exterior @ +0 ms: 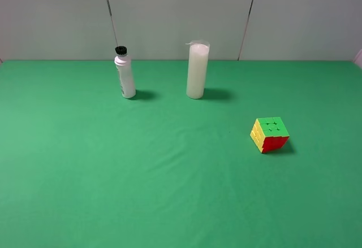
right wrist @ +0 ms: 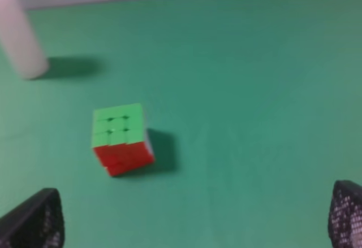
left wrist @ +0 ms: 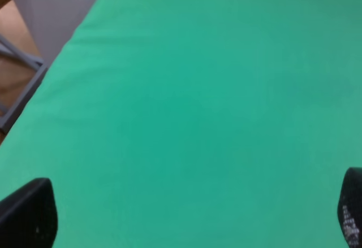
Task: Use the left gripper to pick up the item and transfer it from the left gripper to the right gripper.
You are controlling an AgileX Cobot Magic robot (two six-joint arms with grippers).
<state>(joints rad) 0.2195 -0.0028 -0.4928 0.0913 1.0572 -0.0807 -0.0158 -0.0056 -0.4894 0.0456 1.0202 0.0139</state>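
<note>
On the green table (exterior: 85, 174), a white bottle (exterior: 125, 74) with black cap stands at the back left, and a tall white cylinder (exterior: 197, 70) stands to its right. The puzzle cube (exterior: 269, 134) lies alone further right, green face up. The left gripper (left wrist: 186, 217) and the right gripper (right wrist: 195, 217) both have jaws wide apart, holding nothing.

No text can be read; the print on the white bottle (exterior: 125, 74) is too small.
</note>
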